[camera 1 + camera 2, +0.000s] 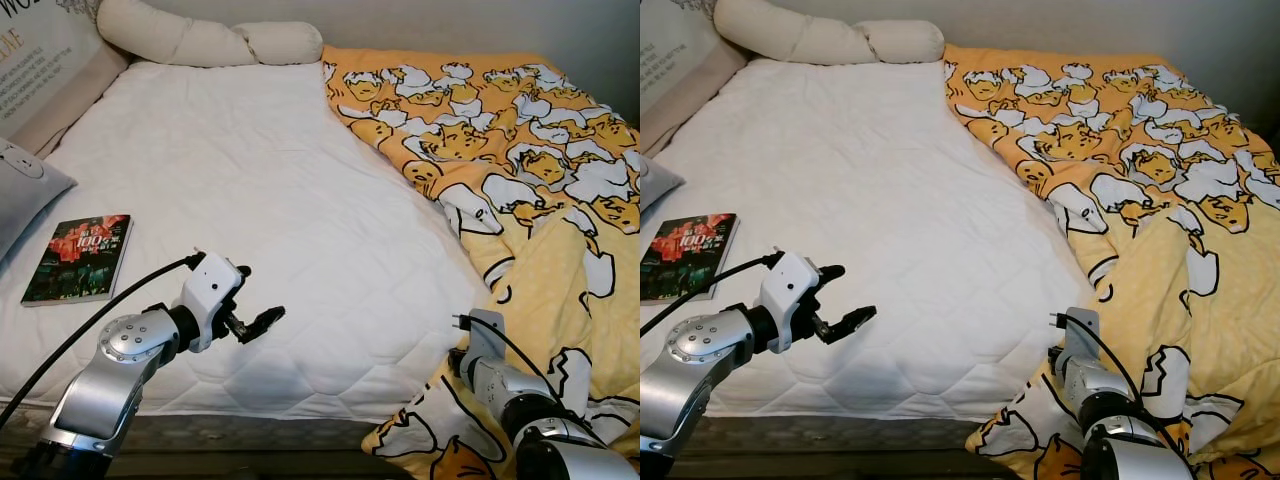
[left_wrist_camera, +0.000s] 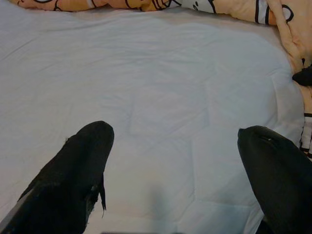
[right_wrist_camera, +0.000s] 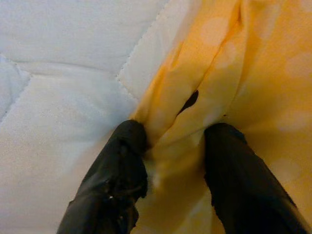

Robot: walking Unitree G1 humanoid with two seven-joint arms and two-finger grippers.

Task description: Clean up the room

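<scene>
A yellow blanket [image 1: 520, 170] printed with egg cartoons covers the right side of the bed and hangs over its front corner. My right gripper [image 3: 178, 131] is at that front corner, its two fingers apart on either side of a fold of the blanket's edge [image 3: 195, 87] beside the white mattress cover [image 3: 63, 73]. My right arm [image 1: 500, 385] reaches in from the lower right. My left gripper [image 1: 258, 298] hovers open over the bare white mattress cover [image 1: 250, 180] near the front edge, holding nothing. A book [image 1: 80, 258] with a dark red cover lies flat on the left of the bed.
A long white bolster [image 1: 200, 40] lies along the head of the bed. A grey pillow [image 1: 25, 190] and a beige lettered cushion [image 1: 40, 60] sit at the left edge. The wall runs behind the bed.
</scene>
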